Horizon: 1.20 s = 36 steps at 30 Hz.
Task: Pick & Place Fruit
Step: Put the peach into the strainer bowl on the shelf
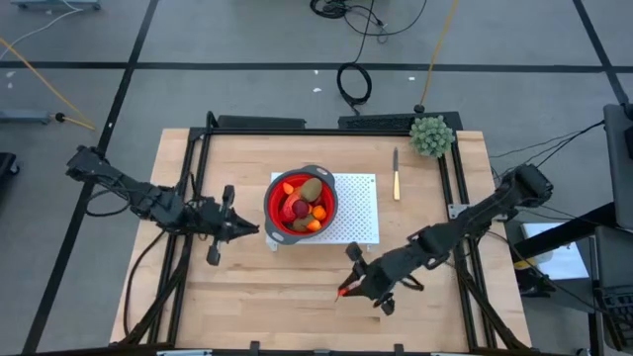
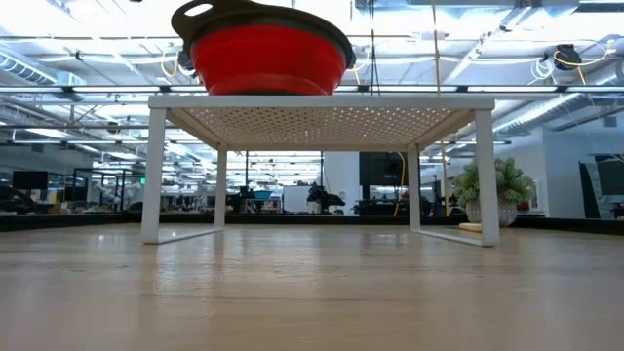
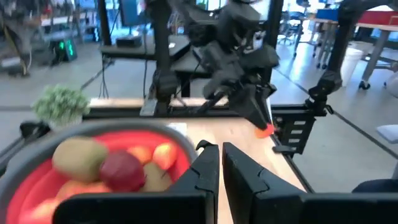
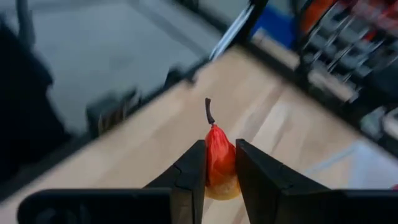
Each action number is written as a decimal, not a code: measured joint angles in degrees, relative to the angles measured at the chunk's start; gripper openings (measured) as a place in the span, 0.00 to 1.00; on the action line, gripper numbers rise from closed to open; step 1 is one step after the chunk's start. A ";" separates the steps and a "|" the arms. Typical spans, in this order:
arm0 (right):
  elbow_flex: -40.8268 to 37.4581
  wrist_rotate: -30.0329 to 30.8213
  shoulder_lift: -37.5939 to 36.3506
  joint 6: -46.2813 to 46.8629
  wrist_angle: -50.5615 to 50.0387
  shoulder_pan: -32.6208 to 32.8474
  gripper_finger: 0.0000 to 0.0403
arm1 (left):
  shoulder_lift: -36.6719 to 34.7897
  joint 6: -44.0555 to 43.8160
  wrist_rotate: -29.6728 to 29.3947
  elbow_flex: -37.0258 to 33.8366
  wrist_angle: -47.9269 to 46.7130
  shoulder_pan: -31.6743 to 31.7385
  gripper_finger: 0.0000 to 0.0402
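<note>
A red bowl with a grey rim point(image 1: 273, 213) stands on a white perforated rack point(image 1: 358, 220) at the table's middle. It holds several fruit pieces: a brown kiwi-like oval point(image 3: 79, 157), a dark red ball point(image 3: 122, 171) and orange bits point(image 1: 316, 223). My left gripper point(image 1: 249, 229) is shut and holds nothing, just left of the bowl. My right gripper point(image 1: 346, 288) hangs over the table near the front edge, shut on a red-orange pear-like fruit point(image 4: 217, 163) with a dark stem. The low view shows neither gripper. My right gripper pinches the red-orange fruit by the two sides of its body point(image 4: 215, 152) between its two fingers point(image 4: 189, 177). Its stem point(image 4: 209, 112) sticks out past the fingertips. The fingers come slanting from the table's right. The fruit is lifted clear of the table.
A green bushy ball point(image 1: 432, 135) sits at the far right corner. A slim wooden-handled knife point(image 1: 396, 185) lies just right of the rack. Bare wood stretches along the front of the table point(image 1: 267, 307).
</note>
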 joint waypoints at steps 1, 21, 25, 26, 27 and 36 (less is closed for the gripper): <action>0.00 0.05 -0.76 0.45 1.54 0.00 0.18 | 1.02 1.20 -0.36 0.00 1.83 -0.50 0.05; -0.02 0.14 -5.21 9.66 25.33 -6.32 0.18 | 26.47 27.46 -6.10 0.00 43.32 -2.58 0.05; -0.02 0.29 -5.19 17.19 28.07 -8.50 0.18 | 28.43 30.44 -6.23 0.11 46.92 -2.37 0.05; -0.02 0.29 -5.19 18.77 28.39 -9.12 0.18 | 28.84 30.78 -6.23 0.53 46.93 -2.25 0.05; -0.02 0.26 -5.19 20.19 28.42 -9.71 0.18 | 29.22 30.80 -6.17 1.05 46.86 -2.12 0.05; -0.02 0.05 -5.17 22.19 27.82 -12.20 0.18 | 33.19 33.70 -6.15 6.65 46.26 -1.12 0.17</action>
